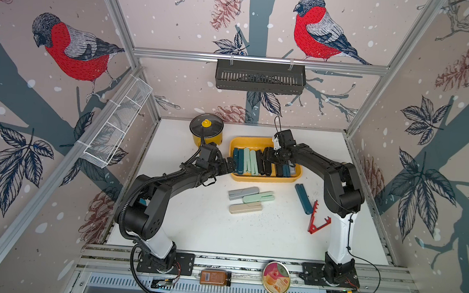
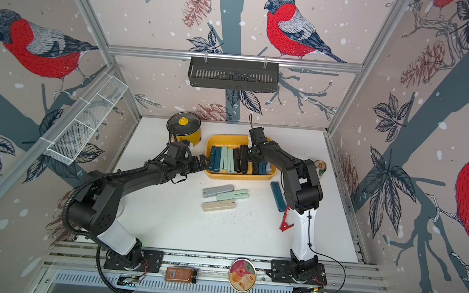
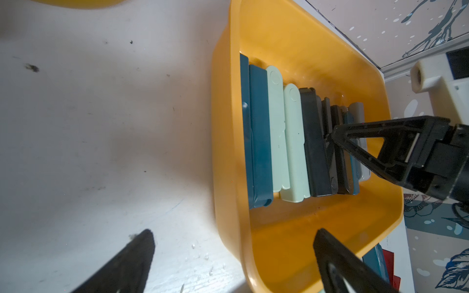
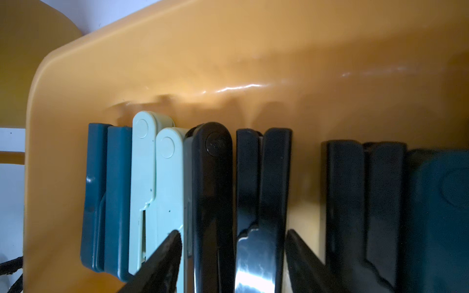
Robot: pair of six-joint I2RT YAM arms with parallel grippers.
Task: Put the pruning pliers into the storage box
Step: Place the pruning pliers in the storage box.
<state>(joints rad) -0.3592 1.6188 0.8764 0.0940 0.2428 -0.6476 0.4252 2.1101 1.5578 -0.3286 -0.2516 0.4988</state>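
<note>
In both top views four pruning pliers (image 1: pixel 245 209) lie loose on the bench (image 1: pixel 191 230), the rest rowed in the storage box (image 1: pixel 265 180); they look light, stiff and slick, best pinched across both bars at mid-length. The left wrist view alone shows the left end effector (image 3: pixel 234 236) gaping empty astride the box's wall. The right wrist view shows the right end effector (image 4: pixel 233 233) parted astride two black pliers (image 4: pixel 213 177) in the row; whether it pinches them I cannot tell.
</note>
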